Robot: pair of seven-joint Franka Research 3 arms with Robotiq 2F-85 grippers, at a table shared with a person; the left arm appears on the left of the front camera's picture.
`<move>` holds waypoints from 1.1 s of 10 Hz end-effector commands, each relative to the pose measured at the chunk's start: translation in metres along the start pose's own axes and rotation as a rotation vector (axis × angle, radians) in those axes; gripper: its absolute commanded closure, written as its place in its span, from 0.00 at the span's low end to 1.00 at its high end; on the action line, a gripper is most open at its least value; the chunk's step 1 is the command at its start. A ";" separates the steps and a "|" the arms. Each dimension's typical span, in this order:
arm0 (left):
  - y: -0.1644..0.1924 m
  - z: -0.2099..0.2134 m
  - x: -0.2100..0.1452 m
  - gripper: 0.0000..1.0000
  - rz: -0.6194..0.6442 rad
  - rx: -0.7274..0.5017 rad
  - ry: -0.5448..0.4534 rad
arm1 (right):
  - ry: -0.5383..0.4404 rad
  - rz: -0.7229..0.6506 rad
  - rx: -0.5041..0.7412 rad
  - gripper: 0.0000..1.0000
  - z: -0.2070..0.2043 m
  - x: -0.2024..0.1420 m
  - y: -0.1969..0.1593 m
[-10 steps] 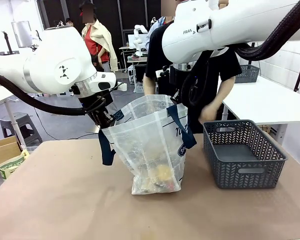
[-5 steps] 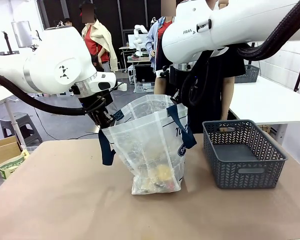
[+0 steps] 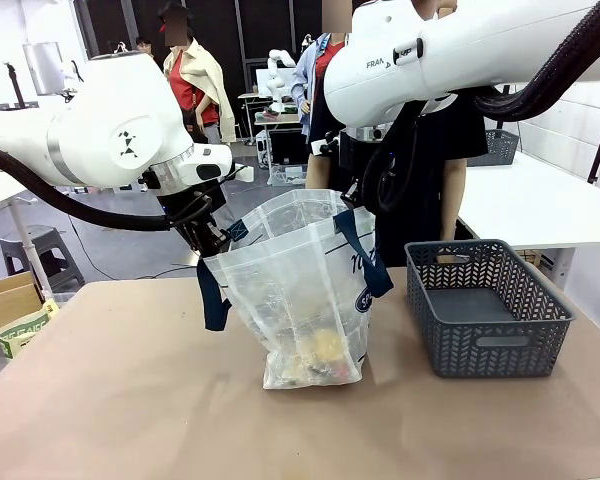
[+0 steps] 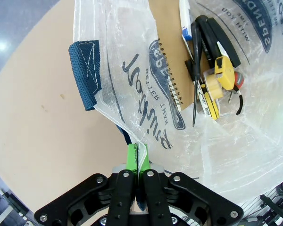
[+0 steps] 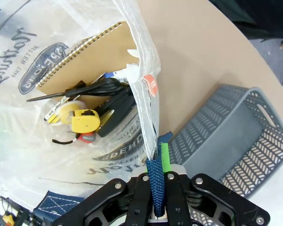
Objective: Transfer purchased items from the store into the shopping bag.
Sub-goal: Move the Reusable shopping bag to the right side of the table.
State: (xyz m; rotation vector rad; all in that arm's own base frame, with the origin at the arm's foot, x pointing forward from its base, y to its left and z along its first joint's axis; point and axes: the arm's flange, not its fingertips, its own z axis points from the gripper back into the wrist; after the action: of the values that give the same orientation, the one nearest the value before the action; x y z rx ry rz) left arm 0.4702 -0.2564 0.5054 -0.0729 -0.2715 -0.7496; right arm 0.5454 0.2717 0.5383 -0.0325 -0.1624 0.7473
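Our left gripper is pinched tight on the rim of the shopping bag. The purchased items lie beyond its fingertips at the bag's bottom, their labels too small to read. Our right gripper clamps the navy strap, with the grey basket just beside it on the tan table and a person half hidden behind that arm.

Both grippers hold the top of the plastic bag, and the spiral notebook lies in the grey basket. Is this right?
Not quite: the spiral notebook lies inside the plastic bag, not in the grey basket, as the left wrist view shows. The left gripper and right gripper do hold its top.
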 end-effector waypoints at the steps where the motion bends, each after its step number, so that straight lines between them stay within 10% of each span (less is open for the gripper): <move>1: 0.002 0.002 -0.001 1.00 0.002 0.005 -0.002 | -0.007 -0.002 -0.003 1.00 0.002 0.000 -0.001; 11: 0.000 0.000 0.000 1.00 0.000 0.000 0.000 | 0.000 0.000 0.000 1.00 0.000 0.000 0.000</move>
State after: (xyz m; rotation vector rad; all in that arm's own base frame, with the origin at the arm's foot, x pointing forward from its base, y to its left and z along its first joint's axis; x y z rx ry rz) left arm 0.4701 -0.2566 0.5054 -0.0729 -0.2715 -0.7500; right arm 0.5455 0.2718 0.5380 -0.0324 -0.1617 0.7474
